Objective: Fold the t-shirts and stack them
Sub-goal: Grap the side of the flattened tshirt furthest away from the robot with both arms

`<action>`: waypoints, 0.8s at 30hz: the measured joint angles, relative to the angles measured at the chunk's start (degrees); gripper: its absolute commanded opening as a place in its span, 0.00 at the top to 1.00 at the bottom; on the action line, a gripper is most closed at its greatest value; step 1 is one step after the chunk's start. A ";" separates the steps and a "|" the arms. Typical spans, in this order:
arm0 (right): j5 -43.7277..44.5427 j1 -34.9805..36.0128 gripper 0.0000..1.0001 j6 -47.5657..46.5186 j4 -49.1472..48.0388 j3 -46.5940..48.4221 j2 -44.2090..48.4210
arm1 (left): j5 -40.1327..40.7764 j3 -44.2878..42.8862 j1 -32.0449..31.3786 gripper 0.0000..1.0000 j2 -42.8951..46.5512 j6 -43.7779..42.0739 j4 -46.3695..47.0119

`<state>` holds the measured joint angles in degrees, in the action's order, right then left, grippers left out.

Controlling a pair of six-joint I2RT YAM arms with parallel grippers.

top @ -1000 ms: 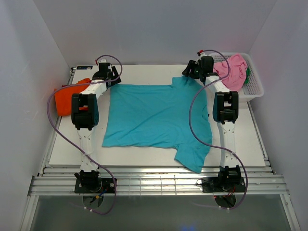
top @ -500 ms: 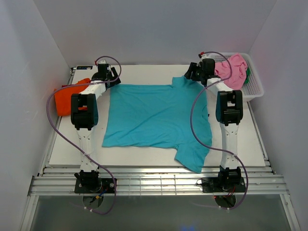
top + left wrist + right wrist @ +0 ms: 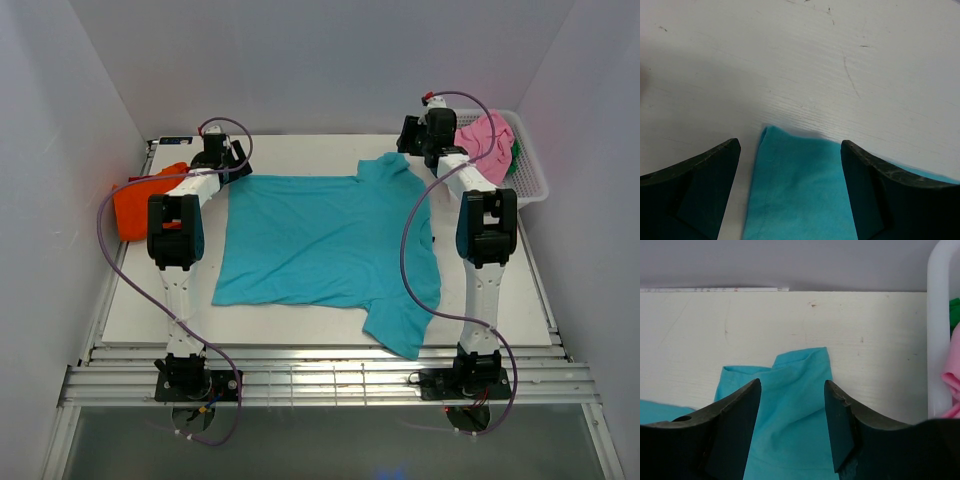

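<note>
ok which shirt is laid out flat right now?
The teal t-shirt, spread across the table. The orange shirt is folded at the left edge; the pink shirt is crumpled in the basket.

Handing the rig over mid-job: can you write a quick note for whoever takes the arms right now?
Left gripper: open, empty, over the far-left corner of the teal t-shirt.
Right gripper: open, empty, over its far-right sleeve.
Teal t-shirt is spread flat on the table. Orange t-shirt lies folded at the left edge. Pink t-shirt and a bit of green cloth are in the white basket.
Done: teal laid out.
Left: fold teal, then those in the basket, and stack.
</note>
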<state>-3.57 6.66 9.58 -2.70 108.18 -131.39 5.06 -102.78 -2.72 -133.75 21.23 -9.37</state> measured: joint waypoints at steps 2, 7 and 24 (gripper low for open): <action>0.92 0.00 0.42 -0.28 1.70 1.68 -1.27 | -0.02 0.11 0.00 0.07 0.00 0.00 -0.07; 2.12 0.00 0.44 -0.68 5.97 6.71 -5.55 | -0.07 0.17 0.00 0.07 0.00 0.00 0.35; 5.25 -0.02 0.44 -0.63 10.36 12.07 -11.19 | -0.42 0.94 0.26 0.07 0.00 -0.20 0.42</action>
<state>1.67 6.63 8.95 7.66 120.25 -142.58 4.64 -101.84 -2.46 -133.75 21.04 -8.95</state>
